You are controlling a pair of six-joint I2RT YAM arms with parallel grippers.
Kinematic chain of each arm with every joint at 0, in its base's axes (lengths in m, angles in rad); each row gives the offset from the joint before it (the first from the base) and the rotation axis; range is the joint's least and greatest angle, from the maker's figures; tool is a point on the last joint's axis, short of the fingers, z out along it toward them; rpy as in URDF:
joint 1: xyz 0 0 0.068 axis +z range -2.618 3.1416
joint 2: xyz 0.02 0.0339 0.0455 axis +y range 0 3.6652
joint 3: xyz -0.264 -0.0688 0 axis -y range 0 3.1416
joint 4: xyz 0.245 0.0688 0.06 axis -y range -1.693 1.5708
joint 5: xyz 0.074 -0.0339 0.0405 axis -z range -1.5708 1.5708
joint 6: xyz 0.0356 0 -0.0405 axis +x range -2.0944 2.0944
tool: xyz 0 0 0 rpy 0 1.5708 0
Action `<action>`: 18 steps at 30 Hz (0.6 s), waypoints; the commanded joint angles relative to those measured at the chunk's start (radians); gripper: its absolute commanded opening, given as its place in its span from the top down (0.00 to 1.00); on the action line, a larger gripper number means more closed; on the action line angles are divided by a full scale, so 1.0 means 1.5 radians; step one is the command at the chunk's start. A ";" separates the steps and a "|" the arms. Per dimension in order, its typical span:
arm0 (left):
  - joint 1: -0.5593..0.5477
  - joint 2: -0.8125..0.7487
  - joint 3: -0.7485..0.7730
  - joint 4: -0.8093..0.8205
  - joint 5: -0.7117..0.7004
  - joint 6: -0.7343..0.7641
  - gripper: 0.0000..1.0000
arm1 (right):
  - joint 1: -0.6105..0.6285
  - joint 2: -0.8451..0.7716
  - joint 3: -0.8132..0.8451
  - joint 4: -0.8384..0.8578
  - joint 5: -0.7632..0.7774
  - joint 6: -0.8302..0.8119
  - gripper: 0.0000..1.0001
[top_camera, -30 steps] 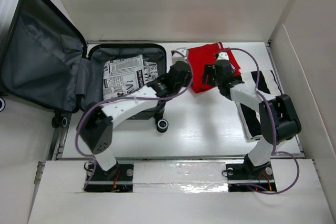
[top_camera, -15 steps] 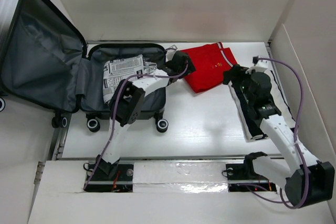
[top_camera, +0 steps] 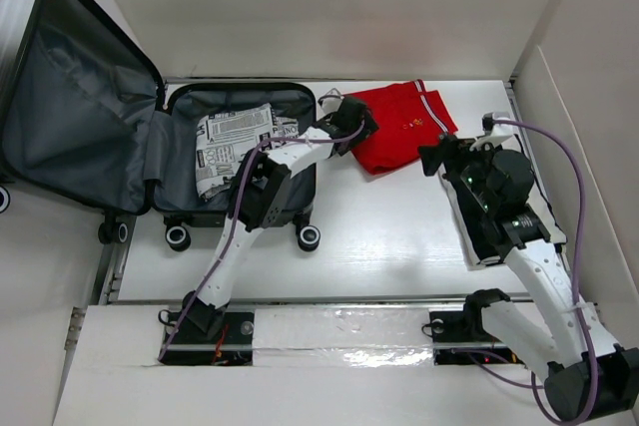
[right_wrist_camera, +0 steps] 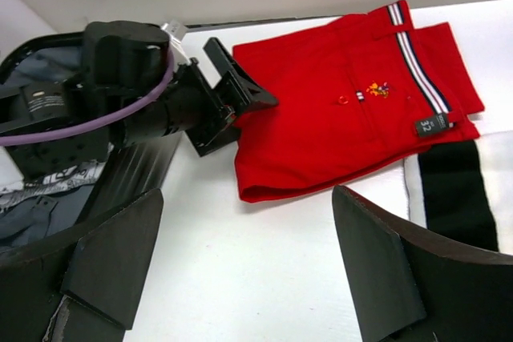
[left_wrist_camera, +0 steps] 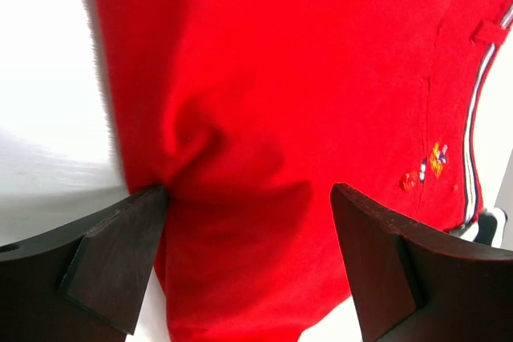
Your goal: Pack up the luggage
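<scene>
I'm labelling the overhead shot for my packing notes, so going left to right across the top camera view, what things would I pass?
Open lid of the luggage → newsprint-patterned cloth lying in the luggage's base → red garment on the table → black-and-white cloth, partly under the right arm.

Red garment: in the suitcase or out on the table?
Out. The folded red striped-trim garment lies on the white table beside the open black hard-shell suitcase, left hand open over its edge.
</scene>
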 commanded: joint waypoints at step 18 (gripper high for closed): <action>-0.028 -0.011 0.011 -0.094 -0.182 0.045 0.18 | -0.003 -0.012 -0.008 0.020 -0.085 -0.014 0.08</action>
